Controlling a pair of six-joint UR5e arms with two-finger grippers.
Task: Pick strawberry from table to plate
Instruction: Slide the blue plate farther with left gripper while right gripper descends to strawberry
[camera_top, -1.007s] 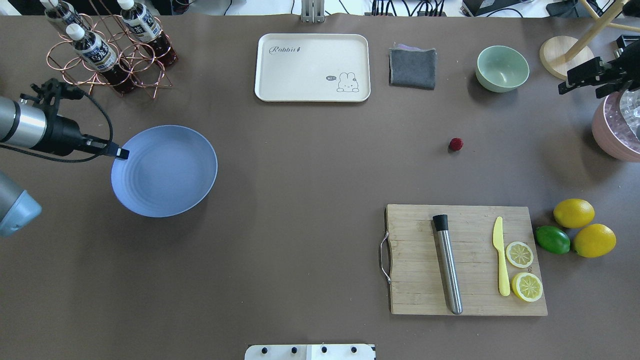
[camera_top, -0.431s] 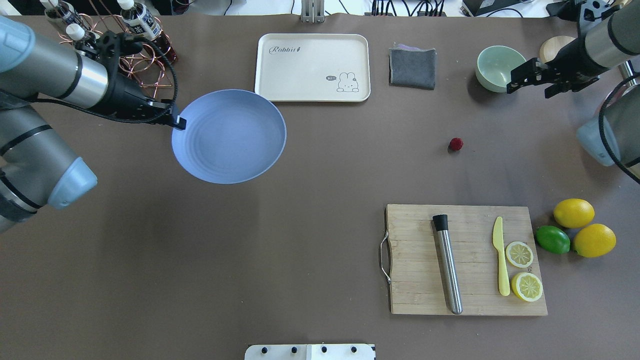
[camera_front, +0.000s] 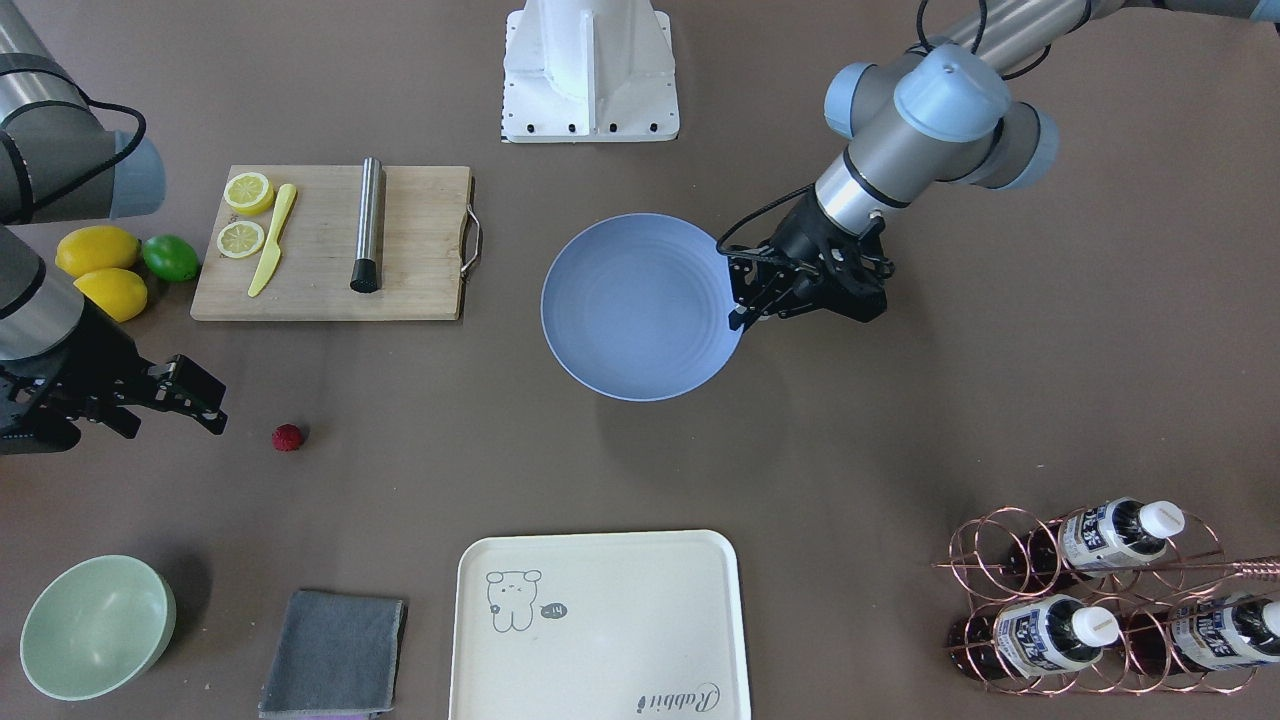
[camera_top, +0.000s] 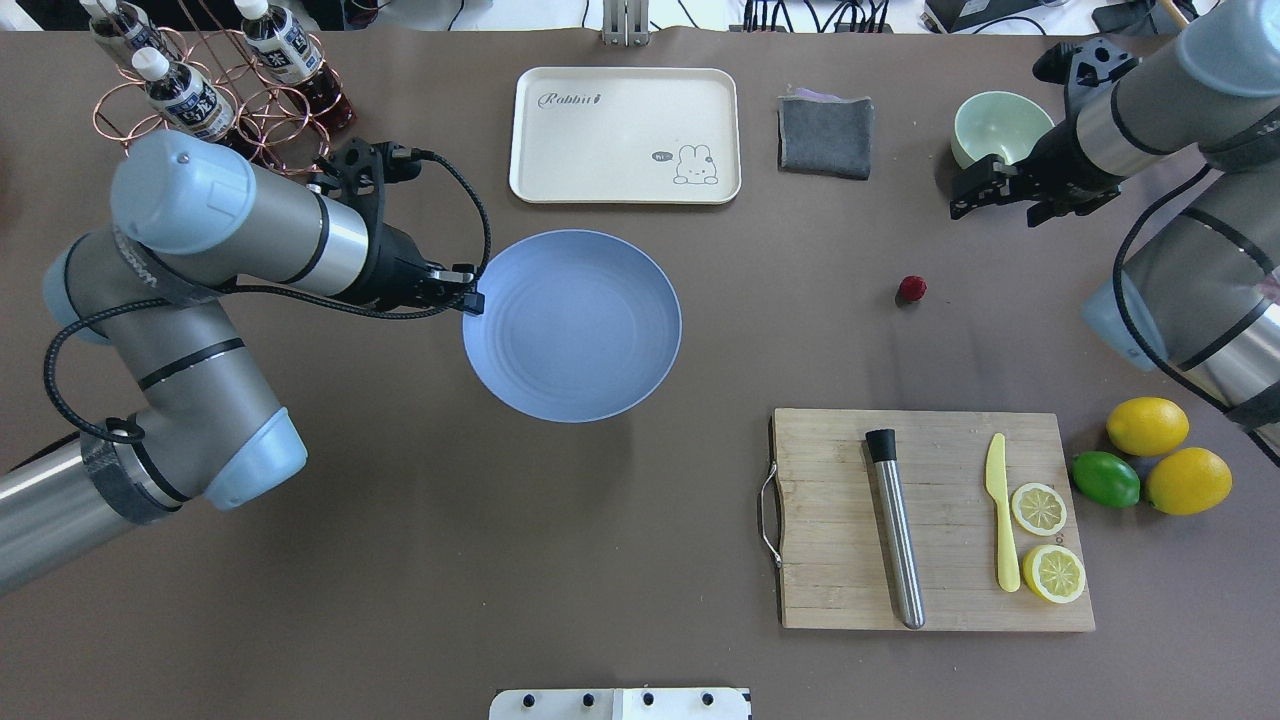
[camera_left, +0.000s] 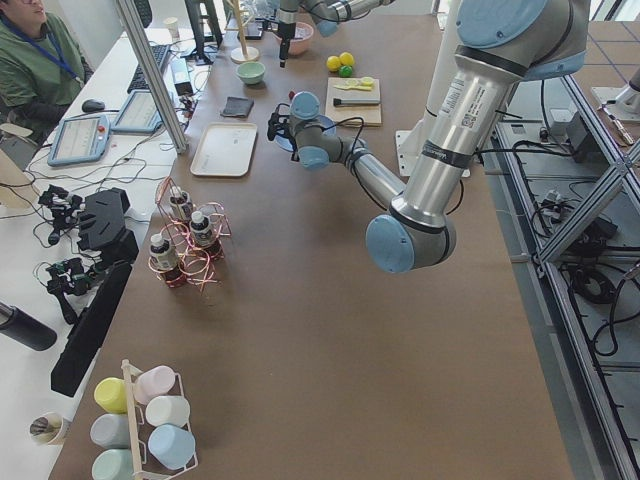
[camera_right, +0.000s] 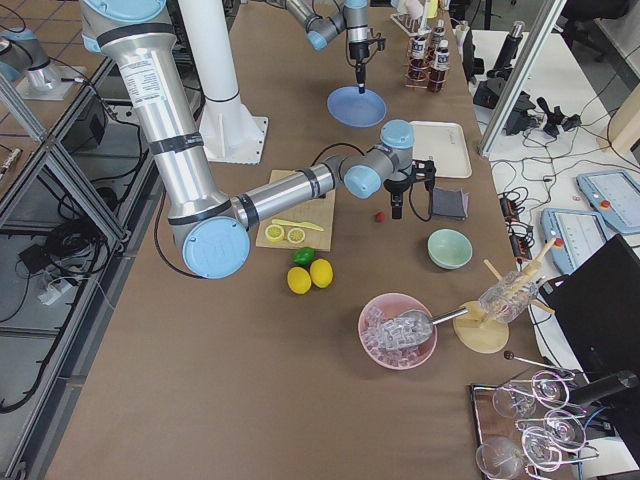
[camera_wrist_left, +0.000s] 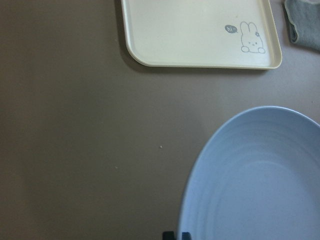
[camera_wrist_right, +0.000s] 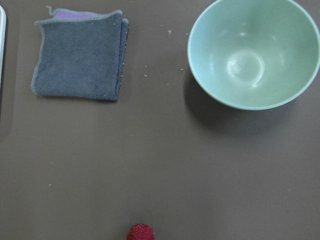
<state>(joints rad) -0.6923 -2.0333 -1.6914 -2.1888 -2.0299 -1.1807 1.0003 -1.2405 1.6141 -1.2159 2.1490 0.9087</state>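
The strawberry (camera_top: 911, 289) lies alone on the brown table (camera_top: 640, 560), right of centre; it also shows as a small red berry (camera_front: 288, 437) and at the bottom edge of the right wrist view (camera_wrist_right: 141, 232). My left gripper (camera_top: 472, 298) is shut on the left rim of the light-blue plate (camera_top: 572, 325), which it holds near the table's middle. From the front, the same left gripper (camera_front: 742, 310) pinches the plate (camera_front: 640, 305). My right gripper (camera_top: 992, 213) is open and empty, up and to the right of the strawberry, by the green bowl (camera_top: 1000, 125).
A cream tray (camera_top: 625, 135) and a grey cloth (camera_top: 825, 135) lie at the back. The cutting board (camera_top: 930, 520) with a steel rod, yellow knife and lemon halves is front right, with lemons and a lime (camera_top: 1105, 479) beside it. A bottle rack (camera_top: 215, 95) stands back left.
My left arm has carried the plate rightward from the table's left side to near its middle. My right gripper has come in from the far right toward the strawberry. The strawberry has not moved.
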